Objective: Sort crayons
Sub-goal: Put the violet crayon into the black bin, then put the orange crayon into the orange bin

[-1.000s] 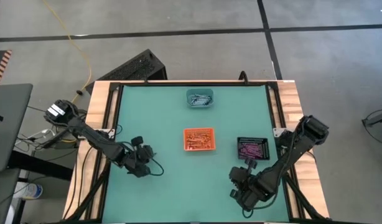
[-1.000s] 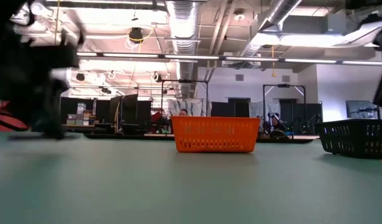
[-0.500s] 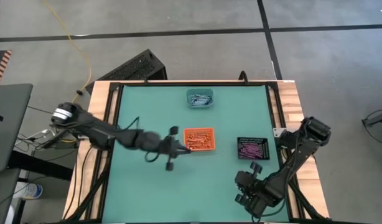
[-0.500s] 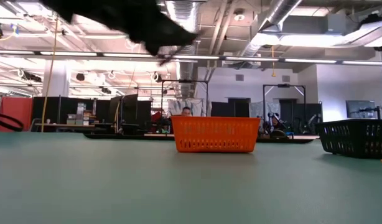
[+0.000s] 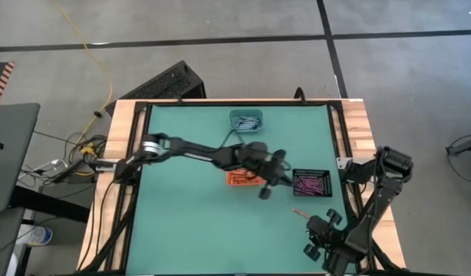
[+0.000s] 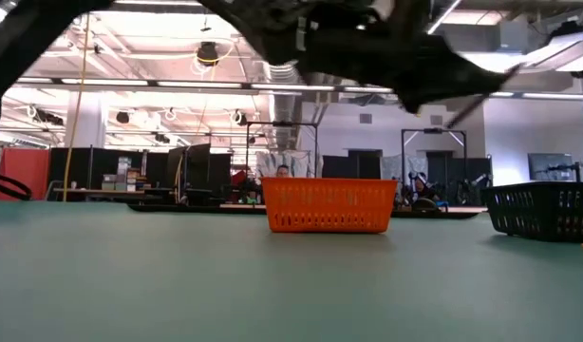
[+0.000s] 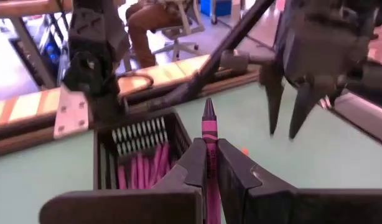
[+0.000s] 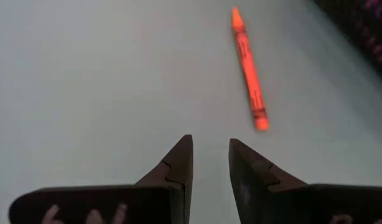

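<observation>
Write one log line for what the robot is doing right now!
left gripper: jaws shut on purple crayon, near black tray | right gripper: jaws open, empty, near table's front right | orange crayon: loose on mat

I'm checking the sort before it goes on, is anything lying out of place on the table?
Yes: one orange crayon lies loose on the mat, outside every tray, in front of the black tray and just ahead of the right end effector, which is open. The left end effector holds a purple-pink crayon by that tray.

Your crayons, mostly sorted by colour.
Pink crayon [image 7: 209,155] clamped in the left jaws; orange crayon [image 8: 249,79] lies loose on the bench [image 8: 85,74].
</observation>
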Robot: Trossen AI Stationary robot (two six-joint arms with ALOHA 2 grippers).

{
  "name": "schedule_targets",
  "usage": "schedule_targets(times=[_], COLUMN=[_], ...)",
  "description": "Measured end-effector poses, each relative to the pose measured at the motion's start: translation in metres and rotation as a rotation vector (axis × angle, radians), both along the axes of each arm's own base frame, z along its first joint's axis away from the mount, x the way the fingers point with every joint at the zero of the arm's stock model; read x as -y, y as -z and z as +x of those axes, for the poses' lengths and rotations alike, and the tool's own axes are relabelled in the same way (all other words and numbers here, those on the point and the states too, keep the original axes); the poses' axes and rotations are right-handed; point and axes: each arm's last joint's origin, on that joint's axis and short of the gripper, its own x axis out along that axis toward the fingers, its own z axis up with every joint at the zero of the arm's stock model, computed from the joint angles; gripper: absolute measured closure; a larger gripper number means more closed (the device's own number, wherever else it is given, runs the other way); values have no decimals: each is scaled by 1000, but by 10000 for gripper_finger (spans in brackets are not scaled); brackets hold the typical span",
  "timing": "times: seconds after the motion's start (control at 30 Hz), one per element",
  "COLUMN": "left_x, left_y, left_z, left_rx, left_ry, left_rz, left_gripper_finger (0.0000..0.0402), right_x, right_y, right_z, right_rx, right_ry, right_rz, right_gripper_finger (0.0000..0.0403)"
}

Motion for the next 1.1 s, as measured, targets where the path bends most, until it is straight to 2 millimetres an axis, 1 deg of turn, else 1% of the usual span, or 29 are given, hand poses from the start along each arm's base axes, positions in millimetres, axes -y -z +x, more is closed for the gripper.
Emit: schedule_targets(times=[0.1, 0.17, 0.33, 0.43, 0.5, 0.8, 0.9, 0.97, 1.03, 1.1], left_x=[-4, -5, -6, -7, -7, -9, -19, -33, -47, -55], left_y=[2, 4, 9, 18, 21, 23, 15, 1, -23, -58], left_z=[26, 38, 59, 65, 66, 66, 59, 50, 35, 15], left_rx=[25, 33, 83, 85, 79, 60, -47, -120, -193, -238], left_ry=[3, 0, -7, -16, -16, -18, -27, -46, -66, -94], left_rz=[-3, -16, -38, -39, -39, -30, -30, -1, 38, 103], left_gripper_finger=[397, 397, 397, 393, 381, 287, 268, 262, 261, 263], right_x=[2, 3, 5, 6, 6, 9, 11, 11, 9, 7], right_y=[14, 18, 22, 22, 21, 21, 21, 20, 16, 11], right_z=[-11, -17, -20, -20, -21, -20, -17, -16, -12, -8], right_rx=[16, 33, 35, 33, 32, 20, 19, 14, 6, 5], right_ry=[17, 22, 10, 9, 9, 15, 25, 13, -23, -54], right_rz=[4, -7, -21, -27, -30, -56, -56, -63, -68, -84], right_gripper_finger=[305, 305, 305, 305, 305, 305, 305, 305, 305, 305])
